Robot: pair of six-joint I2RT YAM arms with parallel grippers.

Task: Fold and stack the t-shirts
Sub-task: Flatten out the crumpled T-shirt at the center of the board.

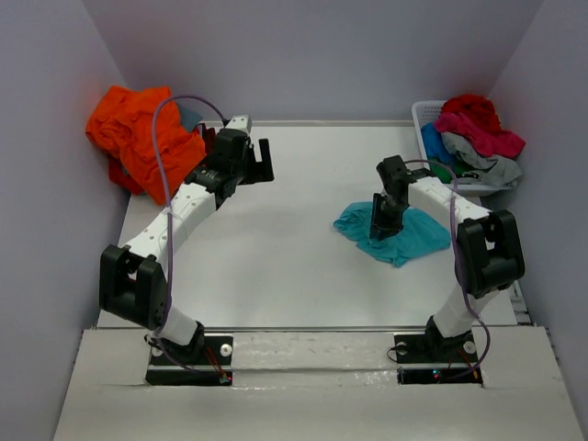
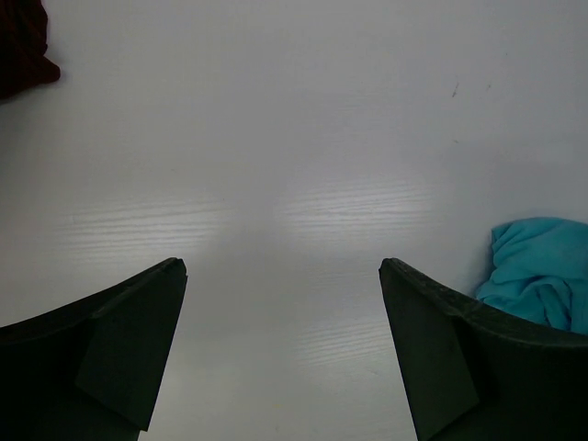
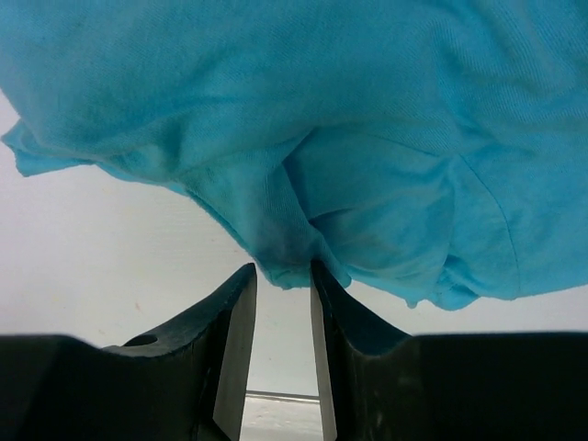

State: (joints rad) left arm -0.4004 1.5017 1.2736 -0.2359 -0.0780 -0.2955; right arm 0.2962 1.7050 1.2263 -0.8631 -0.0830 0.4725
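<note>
White arms point(image 1: 179, 216), black jaws, purple cables point(image 1: 156, 152)

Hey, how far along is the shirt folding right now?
Done: nothing; no folded stack shows. In hand: right pincer is closing on a fold of the crumpled turquoise shirt; left pincer is open over the table. Left: that shirt, the orange heap, and the shirts in the basket.

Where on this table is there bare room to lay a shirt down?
The wide middle of the table, between the left arm and the turquoise shirt, is bare. Crowded: the orange pile far left, the full basket far right.
</note>
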